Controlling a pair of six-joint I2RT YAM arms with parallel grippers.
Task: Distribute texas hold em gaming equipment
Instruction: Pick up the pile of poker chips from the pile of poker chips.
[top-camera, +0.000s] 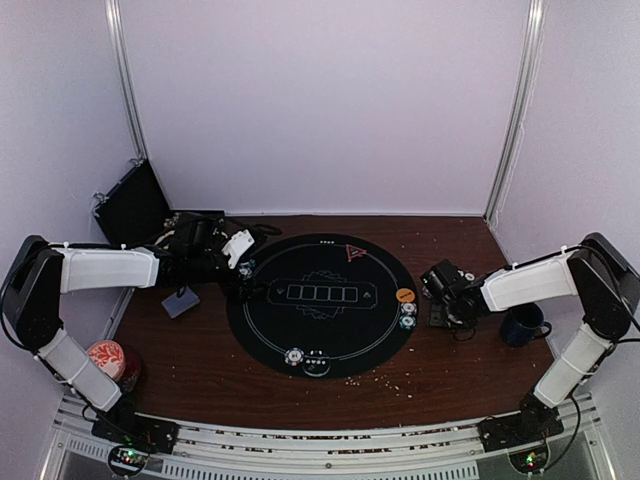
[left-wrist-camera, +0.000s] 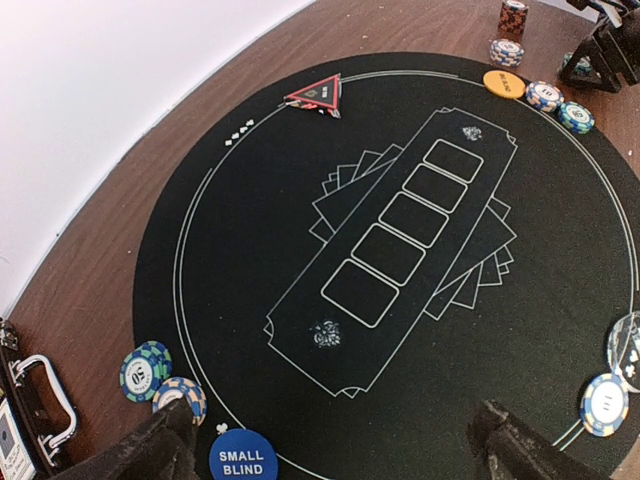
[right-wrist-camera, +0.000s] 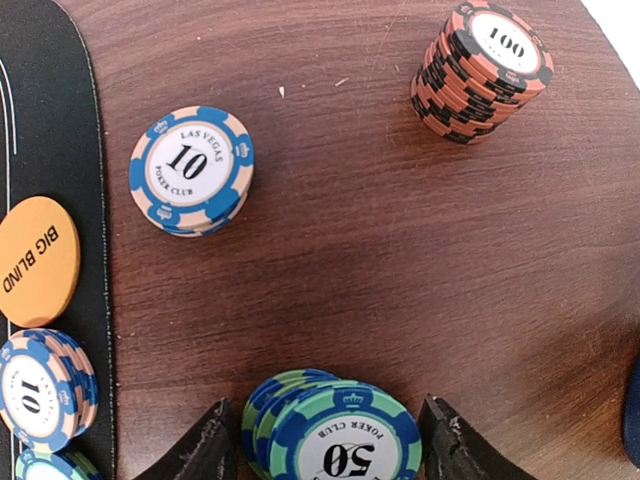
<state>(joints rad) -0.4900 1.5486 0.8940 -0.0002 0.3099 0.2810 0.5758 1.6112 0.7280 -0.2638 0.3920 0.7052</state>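
Right gripper (right-wrist-camera: 332, 432) low over tabletop (right-wrist-camera: 350, 250), right of mat (left-wrist-camera: 250, 200). Jaws stand astride green 50 stack (right-wrist-camera: 345, 455); cannot tell if they pinch it. Left gripper (left-wrist-camera: 332, 425) over mat edge, jaws spread wide, nothing between.

Looks done: triangle marker (left-wrist-camera: 318, 95), orange button (right-wrist-camera: 35, 260), blue button (left-wrist-camera: 242, 458) and chip piles (left-wrist-camera: 146, 370) at mat rim.

Looks left: 10 stack (right-wrist-camera: 190, 170) and 100 stack (right-wrist-camera: 485, 70) on bare wood, cards (top-camera: 181, 300) beside mat, 5 card boxes unfilled.
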